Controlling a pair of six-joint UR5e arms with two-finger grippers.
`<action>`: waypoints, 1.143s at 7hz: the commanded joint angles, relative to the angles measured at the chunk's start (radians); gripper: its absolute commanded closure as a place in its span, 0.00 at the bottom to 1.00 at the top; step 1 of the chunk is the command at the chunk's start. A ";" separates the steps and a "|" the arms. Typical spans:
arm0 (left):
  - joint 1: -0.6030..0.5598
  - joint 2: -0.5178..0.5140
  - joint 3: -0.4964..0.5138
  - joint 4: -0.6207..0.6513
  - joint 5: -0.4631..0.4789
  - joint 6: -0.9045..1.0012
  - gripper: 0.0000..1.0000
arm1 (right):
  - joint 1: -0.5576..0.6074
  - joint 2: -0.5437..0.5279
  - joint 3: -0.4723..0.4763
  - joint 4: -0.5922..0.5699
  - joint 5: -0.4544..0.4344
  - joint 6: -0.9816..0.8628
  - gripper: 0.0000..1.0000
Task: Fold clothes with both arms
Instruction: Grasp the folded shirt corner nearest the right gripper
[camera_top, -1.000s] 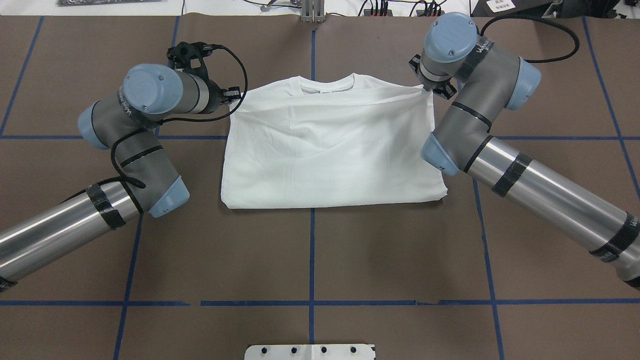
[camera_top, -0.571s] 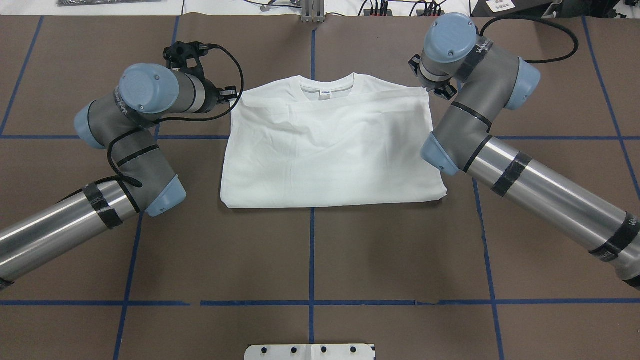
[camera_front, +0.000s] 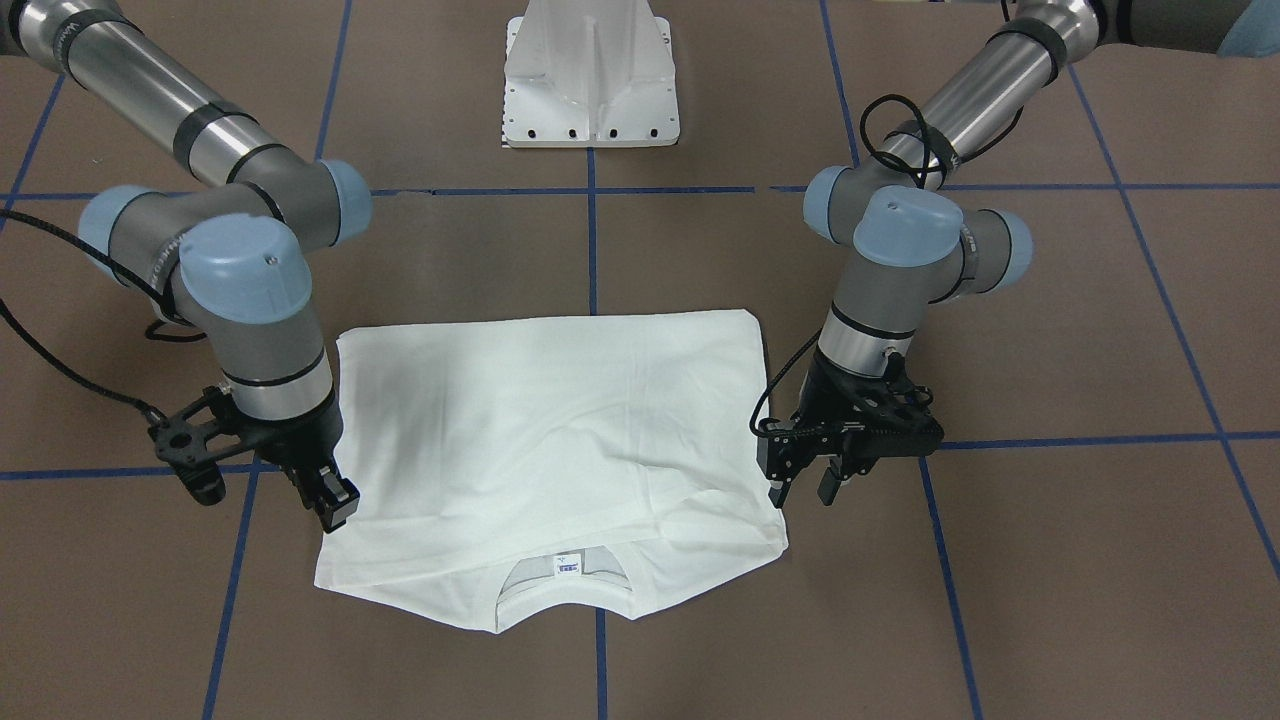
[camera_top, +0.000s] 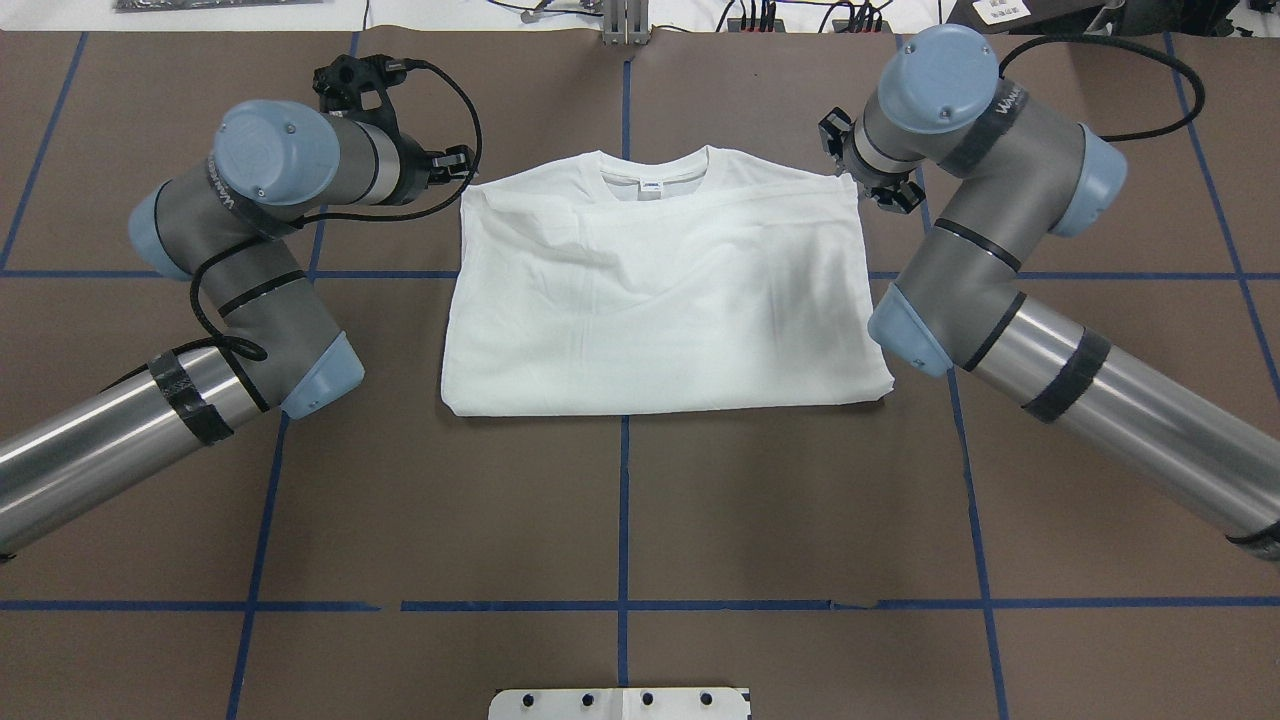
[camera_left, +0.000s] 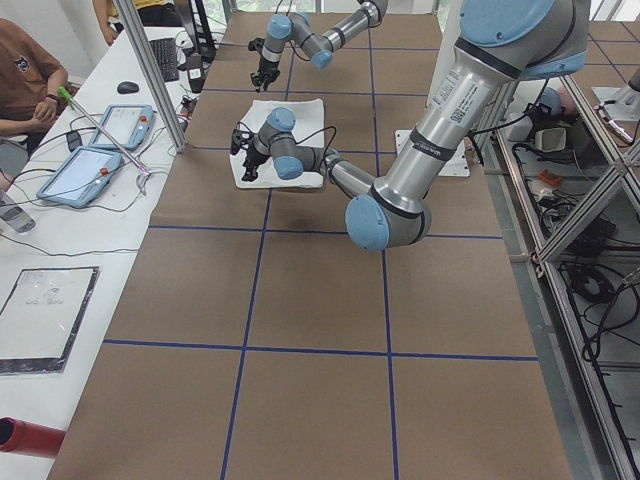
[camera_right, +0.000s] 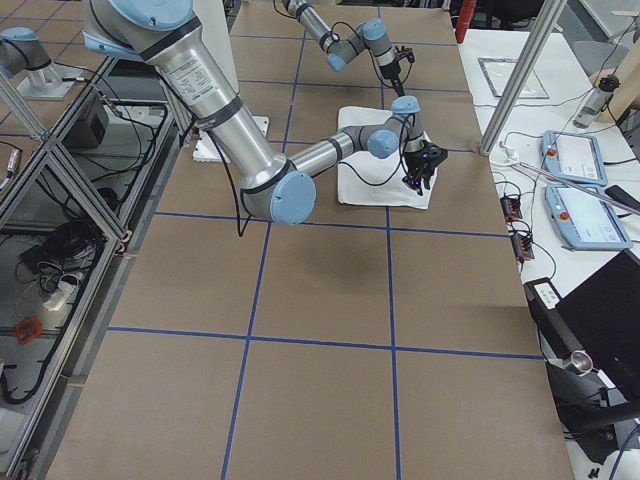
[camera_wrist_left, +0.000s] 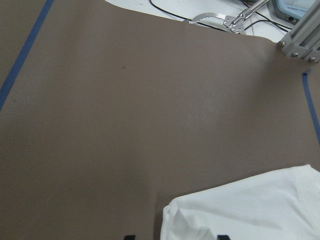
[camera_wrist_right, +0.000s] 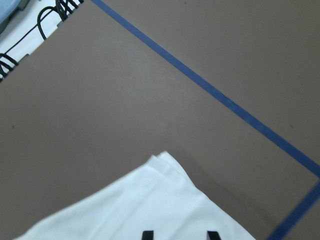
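White shirt (camera_top: 660, 300) lies folded into a flat rectangle on the brown table (camera_top: 450, 520). Collar and neck label (camera_top: 652, 185) are on the shirt's side away from the robot. The folded edge faces the white base (camera_front: 590, 80), which sits well apart from the shirt. Blue tape line (camera_top: 623, 500) runs under the shirt's middle. Left gripper (camera_front: 805, 488) is just beside the shirt's collar-side corner on the robot's left, fingers spread wide, gripping nothing. In the left wrist view both fingertips (camera_wrist_left: 129, 236) stand apart with that corner lying flat between them. Right gripper (camera_front: 335, 500) is at the shirt's other collar-side corner, fingers (camera_wrist_right: 147, 234) also apart, cloth loose below them, not pinched. Light wrinkles cross the shirt's top layer.
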 joint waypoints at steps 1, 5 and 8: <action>-0.002 0.063 -0.077 -0.002 -0.028 -0.001 0.35 | -0.108 -0.233 0.296 -0.031 0.065 0.074 0.35; 0.001 0.072 -0.087 0.003 -0.019 -0.003 0.35 | -0.227 -0.288 0.273 -0.014 0.042 0.218 0.37; -0.001 0.072 -0.087 0.004 -0.016 -0.003 0.35 | -0.237 -0.301 0.265 -0.014 0.028 0.217 0.65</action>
